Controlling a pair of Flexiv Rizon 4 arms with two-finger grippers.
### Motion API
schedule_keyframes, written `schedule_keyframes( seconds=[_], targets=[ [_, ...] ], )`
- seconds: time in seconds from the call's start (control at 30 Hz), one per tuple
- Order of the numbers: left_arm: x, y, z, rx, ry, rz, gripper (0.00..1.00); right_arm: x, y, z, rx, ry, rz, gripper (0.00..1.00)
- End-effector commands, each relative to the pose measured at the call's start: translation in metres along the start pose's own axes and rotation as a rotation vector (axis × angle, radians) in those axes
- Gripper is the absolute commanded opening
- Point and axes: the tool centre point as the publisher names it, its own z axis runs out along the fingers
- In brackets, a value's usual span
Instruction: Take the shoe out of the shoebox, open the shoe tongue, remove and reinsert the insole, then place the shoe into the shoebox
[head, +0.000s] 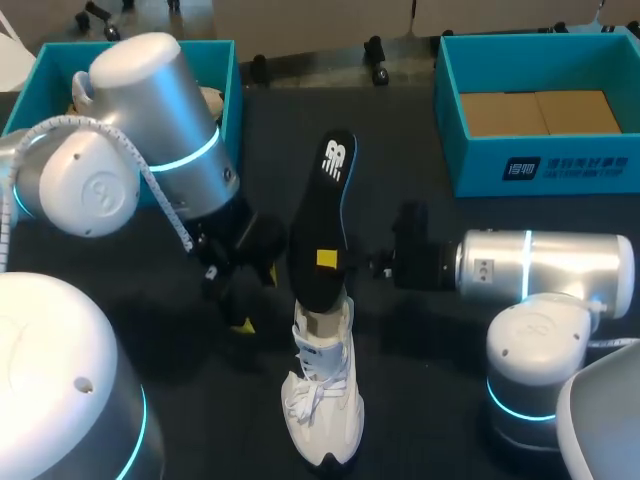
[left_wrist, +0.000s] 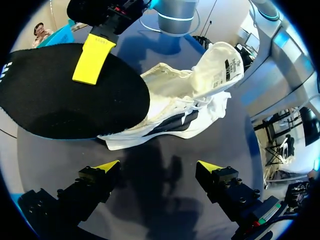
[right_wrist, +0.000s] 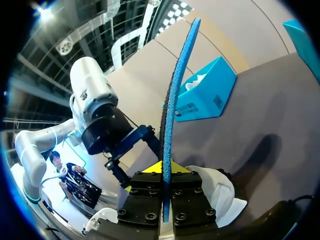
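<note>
Shoe (head: 322, 400) is out; right hand (right_wrist: 167, 170) grips the lifted insole (head: 322, 230), left hand (left_wrist: 157, 166) hangs released. Reinsertion and boxing seem left.

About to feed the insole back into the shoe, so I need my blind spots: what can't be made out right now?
1. Head view: the opening of the white lace-up shoe is covered by the black foam insole; whether its tip is inside is unclear.
2. Head view: contents of the left teal cardboard shoebox are mostly hidden by the left arm.
3. Right wrist view: the right gripper body hides most of the shoe.
</note>
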Motion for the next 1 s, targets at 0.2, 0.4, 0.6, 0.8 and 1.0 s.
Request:
schedule_keyframes(
  seconds=[0.2,0.4,0.6,0.8,1.0],
  targets=[
    [0.004,-0.001,0.016,-0.010,-0.025,-0.010,1.00,0.004,-0.010,0.011,-0.016,-0.013,0.030,0.00],
    [0.005,0.000,0.018,-0.006,-0.025,-0.017,1.00,0.004,-0.015,0.014,-0.021,-0.011,0.038,0.00],
    [0.005,0.000,0.018,-0.006,-0.025,-0.017,1.00,0.003,-0.021,0.016,-0.028,-0.010,0.064,0.00],
    [0.005,0.000,0.018,-0.006,-0.025,-0.017,1.00,0.003,-0.028,0.017,-0.040,-0.014,0.079,0.00],
    [0.005,0.000,0.018,-0.006,-0.025,-0.017,1.00,0.002,-0.036,0.016,-0.055,-0.010,0.090,0.00]
  ],
)
